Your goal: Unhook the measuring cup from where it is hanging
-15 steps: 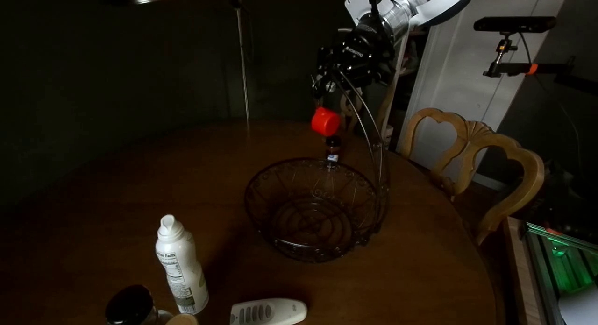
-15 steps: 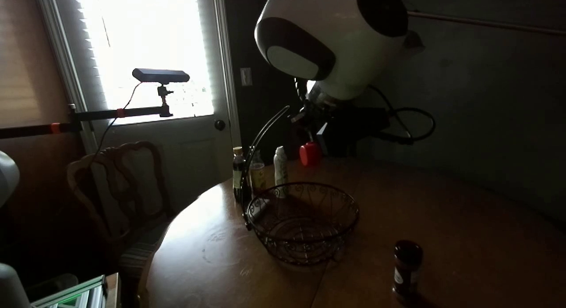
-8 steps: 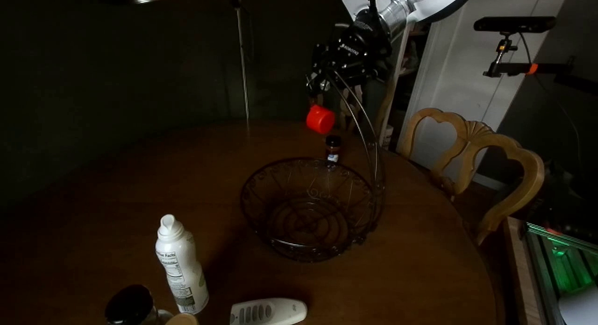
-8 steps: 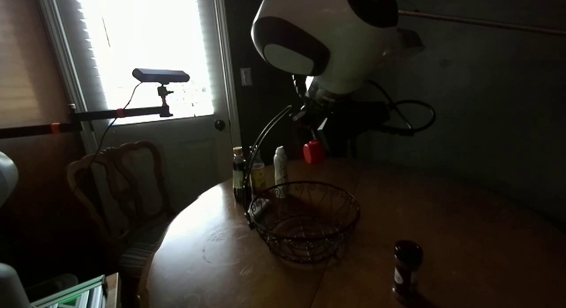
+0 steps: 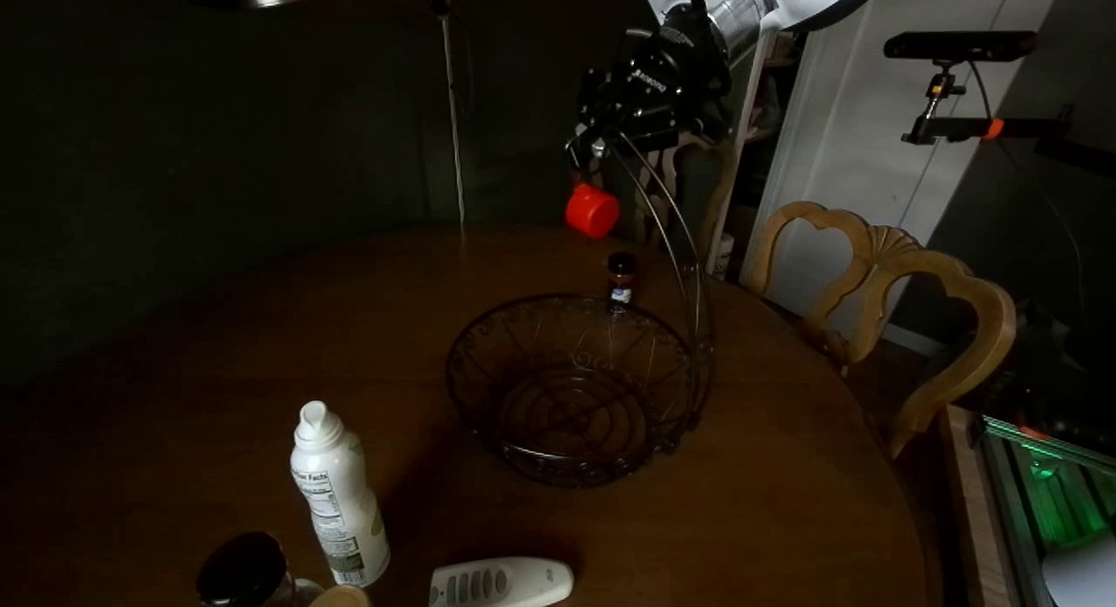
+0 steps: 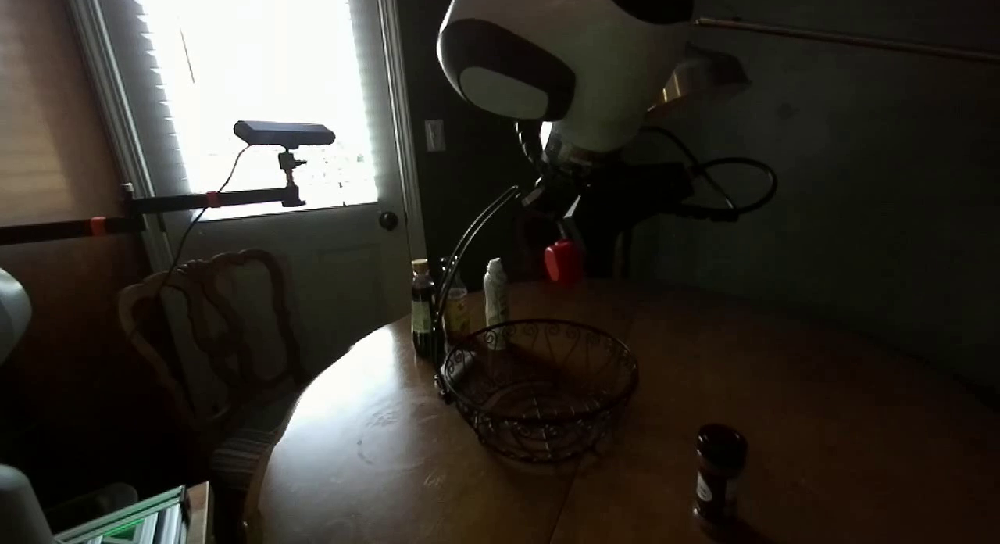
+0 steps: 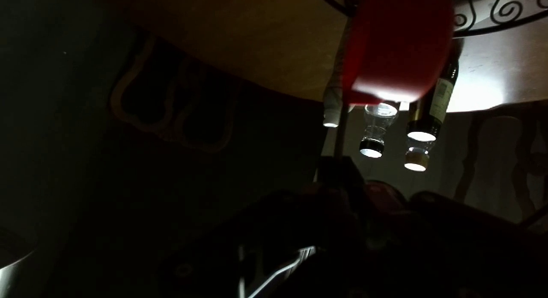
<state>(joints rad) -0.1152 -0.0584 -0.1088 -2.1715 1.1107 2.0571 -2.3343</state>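
Note:
The red measuring cup (image 5: 592, 211) hangs in the air below my gripper (image 5: 582, 156), above the table. It also shows in an exterior view (image 6: 564, 262) and, close up, in the wrist view (image 7: 398, 49). The gripper, also seen dark in the wrist view (image 7: 342, 174), is shut on the cup's thin handle (image 7: 341, 137). The black wire basket (image 5: 575, 480) stands on the table with a tall curved hook (image 5: 671, 228). The hook's tip reaches up beside the gripper; whether it touches the handle or gripper cannot be told.
A dark spice jar (image 6: 719, 481) stands beside the basket. A white spray bottle (image 5: 340, 494), a dark bottle (image 6: 422, 313) and a white remote (image 5: 501, 583) are on the table (image 5: 218, 371). Wooden chairs (image 5: 872, 258) and a mounted camera (image 5: 959, 45) stand around it.
The gripper and cup have moved up, leftward in an exterior view and away from the hook's base. The basket has shifted slightly the same way along the table.

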